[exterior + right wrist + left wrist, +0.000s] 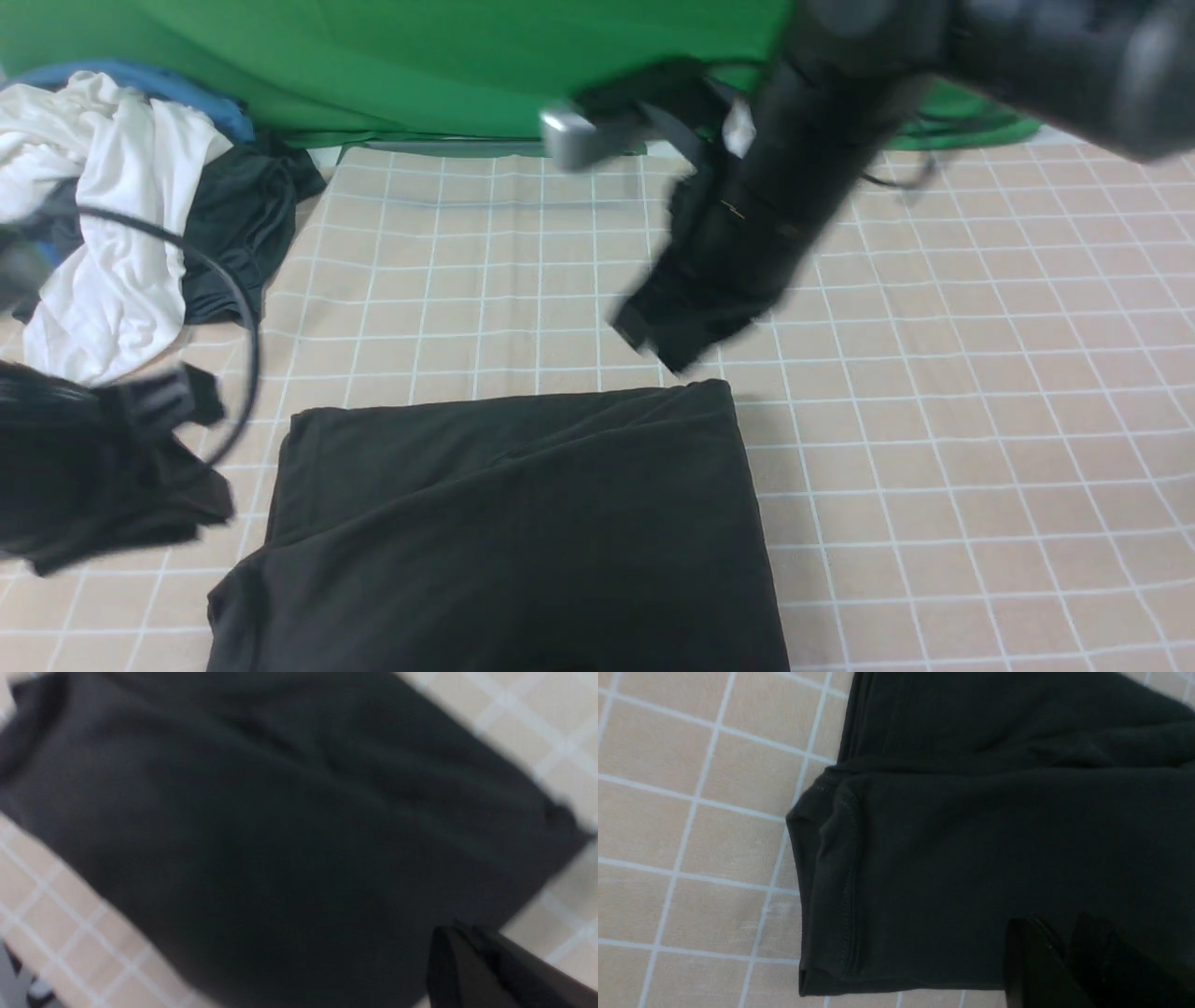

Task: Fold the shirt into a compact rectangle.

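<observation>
The black shirt [523, 532] lies folded into a rough rectangle at the near middle of the table, with no print showing. In the left wrist view a hemmed corner of the shirt [971, 835] shows. In the right wrist view the shirt [280, 835] is a blurred dark slab. My left gripper [191, 399] is blurred, just left of the shirt. Its fingers [1059, 924] stand close together, dark against dark cloth. My right gripper [667, 338] hangs blurred above the table beyond the shirt's far edge. Its fingers [462, 931] are pressed together and hold nothing.
A white garment [112, 205] and a dark charcoal garment [247, 219] are heaped at the far left, with blue cloth [140, 79] behind. A black cable [245, 308] loops near the left arm. Green backdrop [467, 56] closes the far side. The beige checked cloth [934, 420] covers the table.
</observation>
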Robot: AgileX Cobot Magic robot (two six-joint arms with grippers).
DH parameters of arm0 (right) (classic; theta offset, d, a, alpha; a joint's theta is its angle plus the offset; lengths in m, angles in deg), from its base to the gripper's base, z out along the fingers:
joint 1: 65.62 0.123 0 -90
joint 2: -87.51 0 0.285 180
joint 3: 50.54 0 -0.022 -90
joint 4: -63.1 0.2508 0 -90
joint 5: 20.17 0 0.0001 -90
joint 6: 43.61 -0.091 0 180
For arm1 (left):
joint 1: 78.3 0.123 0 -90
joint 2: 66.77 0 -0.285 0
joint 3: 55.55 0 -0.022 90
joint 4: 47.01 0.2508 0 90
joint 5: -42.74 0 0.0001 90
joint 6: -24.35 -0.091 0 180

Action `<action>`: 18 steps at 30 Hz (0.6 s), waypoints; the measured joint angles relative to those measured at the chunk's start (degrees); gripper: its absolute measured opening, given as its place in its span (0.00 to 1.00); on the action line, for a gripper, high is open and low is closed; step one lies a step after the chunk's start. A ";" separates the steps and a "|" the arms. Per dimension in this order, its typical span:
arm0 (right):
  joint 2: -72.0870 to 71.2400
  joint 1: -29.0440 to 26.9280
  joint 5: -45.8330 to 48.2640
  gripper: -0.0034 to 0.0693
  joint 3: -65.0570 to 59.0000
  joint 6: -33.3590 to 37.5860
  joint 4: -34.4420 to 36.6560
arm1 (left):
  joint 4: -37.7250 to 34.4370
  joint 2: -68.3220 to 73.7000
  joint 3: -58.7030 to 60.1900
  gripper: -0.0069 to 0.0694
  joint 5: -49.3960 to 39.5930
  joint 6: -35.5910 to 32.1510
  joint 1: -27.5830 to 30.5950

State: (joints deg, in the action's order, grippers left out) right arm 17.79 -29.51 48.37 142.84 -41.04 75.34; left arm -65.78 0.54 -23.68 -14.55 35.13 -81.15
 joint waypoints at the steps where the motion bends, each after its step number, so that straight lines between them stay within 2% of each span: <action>1: -0.67 -0.05 -0.34 0.09 -1.57 0.07 0.69 | 0.00 0.34 0.71 0.19 0.39 0.00 -0.28; 3: -3.22 1.04 -4.56 0.09 -9.73 2.26 5.72 | -1.46 4.97 4.69 0.12 6.16 -0.55 -4.82; 6: -2.72 4.71 -9.69 0.09 -16.22 5.19 9.31 | -2.40 10.80 6.56 0.10 9.93 -0.35 -9.69; 8: -1.16 6.94 -11.91 0.09 -19.05 5.88 9.10 | -2.42 14.36 7.12 0.09 11.66 -0.35 -12.04; 11: 1.42 8.49 -12.85 0.09 -22.07 5.51 7.91 | -0.95 17.62 8.50 0.09 13.14 0.53 -13.11; 13: 2.63 8.56 -13.70 0.09 -25.14 5.02 5.65 | 3.00 19.28 10.93 0.09 15.49 3.65 -13.04; 18: 2.52 6.66 -15.30 0.09 -28.89 2.55 3.86 | 4.84 19.50 13.23 0.09 18.19 5.79 -11.87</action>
State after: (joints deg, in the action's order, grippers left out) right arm 20.31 -22.85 33.07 113.95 -38.48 79.21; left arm -60.94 20.04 -10.45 3.64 40.92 -93.02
